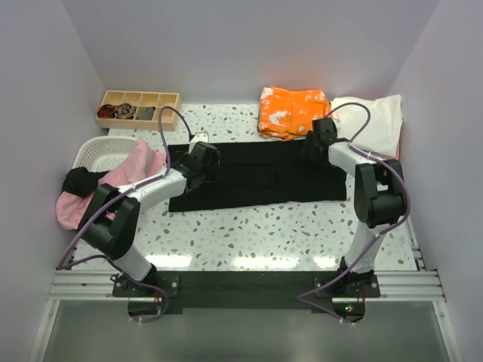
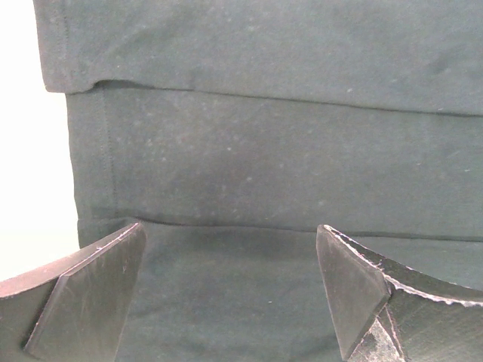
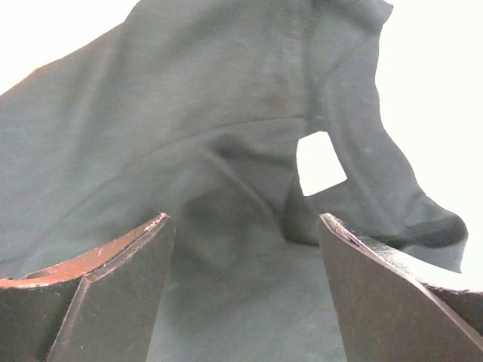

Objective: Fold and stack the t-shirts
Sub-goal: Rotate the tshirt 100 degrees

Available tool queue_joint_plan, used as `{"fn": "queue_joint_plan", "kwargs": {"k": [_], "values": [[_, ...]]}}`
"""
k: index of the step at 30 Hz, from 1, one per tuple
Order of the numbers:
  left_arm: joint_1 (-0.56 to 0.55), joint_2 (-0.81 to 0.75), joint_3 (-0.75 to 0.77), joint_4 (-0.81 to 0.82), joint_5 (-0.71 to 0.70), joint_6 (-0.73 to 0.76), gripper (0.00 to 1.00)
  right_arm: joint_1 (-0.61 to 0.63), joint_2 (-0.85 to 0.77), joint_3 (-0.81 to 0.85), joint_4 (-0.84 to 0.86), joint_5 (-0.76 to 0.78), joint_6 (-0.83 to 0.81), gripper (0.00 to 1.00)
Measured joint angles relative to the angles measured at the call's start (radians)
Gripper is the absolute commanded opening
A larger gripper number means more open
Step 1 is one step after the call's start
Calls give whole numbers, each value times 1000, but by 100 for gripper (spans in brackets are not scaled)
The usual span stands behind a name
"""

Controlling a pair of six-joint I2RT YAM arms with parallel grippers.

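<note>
**A:** The black t-shirt [image 1: 256, 177] is seen laid flat across the middle of the bench [image 1: 249, 234], folded into a long band. Its layered edges are shown clearly in the left wrist view.

**B:** And the left fingers [image 2: 83, 294] are held spread wide over its left end. Nothing is pinched between them.

**A:** At the other end, the right fingers [image 3: 98, 294] are spread apart too. Rumpled black cloth and a small white label [image 3: 321, 162] are seen beyond them. Whether the cloth is touched cannot be told.

**B:** The orange white-blotched t-shirt [image 1: 290, 111] is found folded at the far edge, just beside the cream t-shirt [image 1: 377, 124] at the far right.

**A:** The pink t-shirt [image 1: 124, 177] is draped over the rim of the white basket [image 1: 94, 151] on the left. A wooden tray [image 1: 139, 105] is set in the far left corner.
</note>
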Motion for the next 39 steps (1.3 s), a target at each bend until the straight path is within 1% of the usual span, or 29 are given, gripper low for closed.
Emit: {"fn": "queue_joint_plan", "kwargs": {"k": [6, 8, 11, 14, 17, 20, 23, 26, 31, 36, 39], "values": [[18, 3, 0, -17, -24, 6, 100, -30, 40, 2, -15, 31, -4, 81], [28, 1, 0, -15, -30, 9, 100, -35, 19, -5, -7, 29, -8, 81], [38, -5, 1, -5, -33, 24, 100, -36, -55, -31, 2, 11, -16, 81], [45, -2, 25, 3, -26, 38, 100, -36, -144, -35, 11, -60, -20, 81], [53, 30, 85, 31, -4, 53, 100, -36, -174, -7, 14, -156, -18, 80], [70, 111, 174, 75, 40, 61, 100, -34, -141, 16, 24, -242, -14, 80], [89, 213, 241, 130, 98, 74, 100, -27, -72, 18, 30, -301, -5, 80], [100, 292, 249, 176, 146, 79, 100, -22, -6, 17, 30, -341, 2, 80], [104, 357, 249, 219, 194, 88, 100, -14, 36, 13, 29, -370, 5, 80], [103, 401, 265, 233, 197, 94, 100, -3, 63, 14, 25, -369, 6, 79], [103, 401, 265, 233, 204, 90, 100, 7, 65, 16, 21, -351, 5, 79]]}}
